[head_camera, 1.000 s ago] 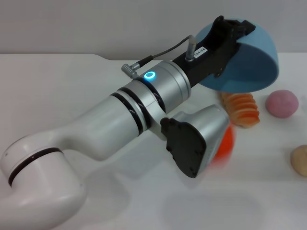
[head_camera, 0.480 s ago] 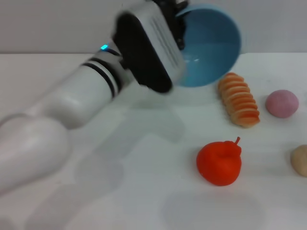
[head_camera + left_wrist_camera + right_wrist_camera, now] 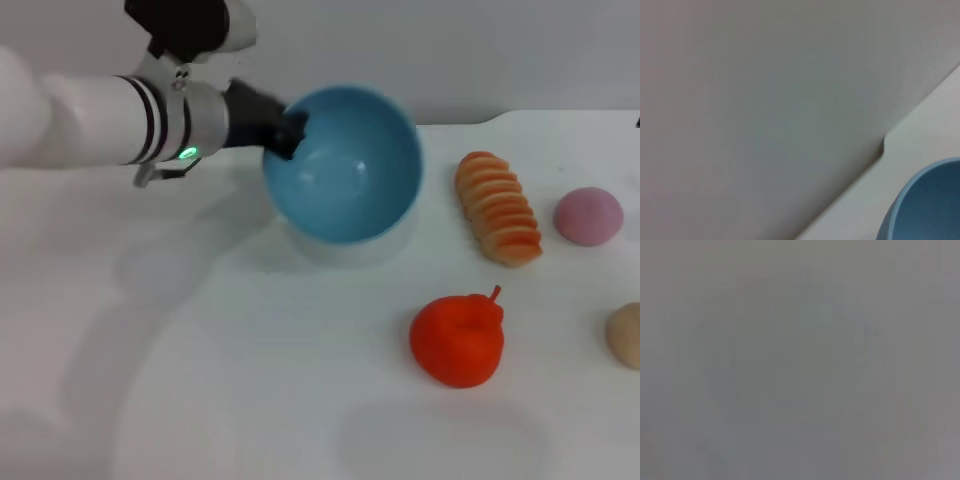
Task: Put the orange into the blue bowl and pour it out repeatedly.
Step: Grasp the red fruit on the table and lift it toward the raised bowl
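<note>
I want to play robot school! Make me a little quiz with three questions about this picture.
1. True or false: the orange lies inside the blue bowl.
2. Which gripper holds the bowl's rim? A) left gripper B) right gripper
3. Fill in: just beside the ridged bread loaf, towards the robot's right, sits a ____ ball.

Key:
1. False. It rests on the white table, nearer the robot than the bowl, which is empty.
2. A. The right gripper shows in no view.
3. Pink.
</note>
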Available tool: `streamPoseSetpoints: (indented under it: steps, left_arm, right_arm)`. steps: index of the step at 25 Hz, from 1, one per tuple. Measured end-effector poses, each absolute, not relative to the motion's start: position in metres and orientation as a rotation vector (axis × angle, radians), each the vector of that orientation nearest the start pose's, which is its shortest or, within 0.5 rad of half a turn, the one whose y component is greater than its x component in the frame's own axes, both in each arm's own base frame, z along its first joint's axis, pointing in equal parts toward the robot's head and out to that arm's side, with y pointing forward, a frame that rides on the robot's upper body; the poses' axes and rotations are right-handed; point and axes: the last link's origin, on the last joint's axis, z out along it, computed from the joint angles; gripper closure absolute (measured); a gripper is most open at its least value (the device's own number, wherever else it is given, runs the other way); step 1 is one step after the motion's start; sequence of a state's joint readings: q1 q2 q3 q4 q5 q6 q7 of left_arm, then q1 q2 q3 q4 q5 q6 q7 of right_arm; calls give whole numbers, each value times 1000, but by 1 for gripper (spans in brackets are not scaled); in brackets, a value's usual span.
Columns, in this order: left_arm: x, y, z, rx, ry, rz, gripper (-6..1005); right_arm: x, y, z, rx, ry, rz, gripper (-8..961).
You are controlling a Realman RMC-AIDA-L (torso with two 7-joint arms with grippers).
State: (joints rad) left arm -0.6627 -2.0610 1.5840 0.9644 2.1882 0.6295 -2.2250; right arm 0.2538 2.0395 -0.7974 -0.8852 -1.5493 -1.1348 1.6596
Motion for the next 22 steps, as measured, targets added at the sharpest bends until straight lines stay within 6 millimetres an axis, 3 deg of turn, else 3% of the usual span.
streamPoseSetpoints:
  steps: [3,7,10,14,19,22]
  left_arm:
    - [-165,428,-51,-2427,-638,11,1001]
    - [-167,430,-50,-2418,-726,123,1001]
    - [-176,437,-48,-2363,-777,194,1001]
    - [-179,441,-45,-2328,-786,161,1001]
    - [-178,444,-42,-2313,-792,143,1002]
    - [-176,445,-41,-2310,-785,134,1002]
  right_arm:
    - [317,345,107,-2054,1036,618,192]
    - [304,350,103,-2168,1061,510,193]
    - [286,350,89,-2344,1087,449,193]
    - [270,345,66,-2503,1125,380,193]
    - [270,346,27,-2584,1234,237,194]
    - [269,348,15,-2596,1273,238,194]
